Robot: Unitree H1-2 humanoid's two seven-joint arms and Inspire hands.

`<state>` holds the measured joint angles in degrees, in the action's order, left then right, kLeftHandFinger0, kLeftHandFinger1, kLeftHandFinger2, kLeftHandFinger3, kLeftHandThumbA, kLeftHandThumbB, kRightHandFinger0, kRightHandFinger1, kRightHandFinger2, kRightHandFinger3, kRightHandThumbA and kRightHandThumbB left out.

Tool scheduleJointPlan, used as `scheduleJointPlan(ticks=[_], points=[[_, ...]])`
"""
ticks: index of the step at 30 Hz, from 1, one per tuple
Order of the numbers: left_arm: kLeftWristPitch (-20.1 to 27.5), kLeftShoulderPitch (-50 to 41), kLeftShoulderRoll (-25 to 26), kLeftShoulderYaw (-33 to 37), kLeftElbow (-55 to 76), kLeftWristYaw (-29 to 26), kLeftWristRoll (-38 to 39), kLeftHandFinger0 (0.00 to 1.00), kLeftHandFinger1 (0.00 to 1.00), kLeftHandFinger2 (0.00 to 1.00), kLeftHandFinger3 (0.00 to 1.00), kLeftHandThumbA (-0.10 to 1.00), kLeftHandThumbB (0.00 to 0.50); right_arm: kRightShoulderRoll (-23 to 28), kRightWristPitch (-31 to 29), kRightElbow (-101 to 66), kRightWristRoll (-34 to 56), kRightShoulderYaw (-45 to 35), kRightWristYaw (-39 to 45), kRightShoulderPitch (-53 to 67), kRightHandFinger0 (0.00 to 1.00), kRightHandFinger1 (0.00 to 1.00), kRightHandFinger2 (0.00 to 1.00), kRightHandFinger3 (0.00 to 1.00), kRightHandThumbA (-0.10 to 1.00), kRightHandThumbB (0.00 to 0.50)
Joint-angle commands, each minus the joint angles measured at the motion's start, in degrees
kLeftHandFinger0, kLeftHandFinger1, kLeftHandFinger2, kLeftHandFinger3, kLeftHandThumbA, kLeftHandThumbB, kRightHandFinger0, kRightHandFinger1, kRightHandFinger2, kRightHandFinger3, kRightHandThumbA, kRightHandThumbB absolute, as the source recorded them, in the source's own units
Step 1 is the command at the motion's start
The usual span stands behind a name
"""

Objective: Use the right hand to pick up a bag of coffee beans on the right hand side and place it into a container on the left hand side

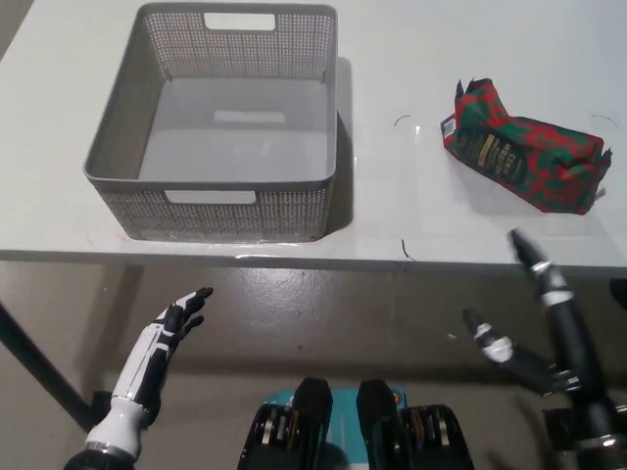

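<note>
The grey perforated plastic basket (127, 147) on the white table (411, 215) holds nothing. The red-and-green coffee bag (524, 147) lies well to its right. The black right hand (534, 323) and white left hand (162, 348) are held in front of the table edge, fingers spread, holding nothing.

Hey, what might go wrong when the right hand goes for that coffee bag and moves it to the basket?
The coffee bean bag lies flat and looks crumpled and soft, so the open right hand, in front of the table edge, may grip it poorly. The grey basket has tall walls, so a low carry could snag its rim. The left hand rests low, open.
</note>
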<state>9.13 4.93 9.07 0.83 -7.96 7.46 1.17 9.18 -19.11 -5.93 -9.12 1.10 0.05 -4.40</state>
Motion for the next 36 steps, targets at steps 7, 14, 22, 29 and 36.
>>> scheduleJointPlan(ticks=[7,14,22,29,36], points=[[1.84,1.22,0.79,-0.47,2.08,0.97,1.16,1.0,1.0,1.0,1.0,1.0,0.226,11.27,16.92,-14.0,-3.99,-4.08,5.61,-13.52,1.0,1.0,1.0,1.0,0.98,0.314],[1.76,-0.5,1.11,-0.57,2.85,1.45,1.88,1.0,1.0,1.0,1.0,1.0,0.233,20.58,28.92,-15.53,-12.05,-0.9,13.89,-25.11,1.0,1.0,1.0,1.0,1.0,0.384],[2.91,-3.62,0.03,0.42,2.97,1.39,1.48,1.0,1.0,1.0,1.0,1.0,0.235,28.94,36.97,-0.6,-17.25,9.34,25.82,-44.65,1.0,1.0,1.0,1.0,1.0,0.493],[3.41,-4.64,-0.27,0.42,2.75,1.1,1.31,1.0,1.0,1.0,1.0,1.0,0.237,26.01,37.41,22.36,-21.75,20.71,31.78,-60.7,1.0,1.0,1.0,1.0,0.95,0.5],[3.23,-4.82,-0.49,0.37,2.85,1.24,1.79,1.0,1.0,1.0,1.0,1.0,0.242,21.57,34.71,42.49,-23.39,27.13,30.69,-70.2,1.0,1.0,1.0,1.0,0.9,0.5]])
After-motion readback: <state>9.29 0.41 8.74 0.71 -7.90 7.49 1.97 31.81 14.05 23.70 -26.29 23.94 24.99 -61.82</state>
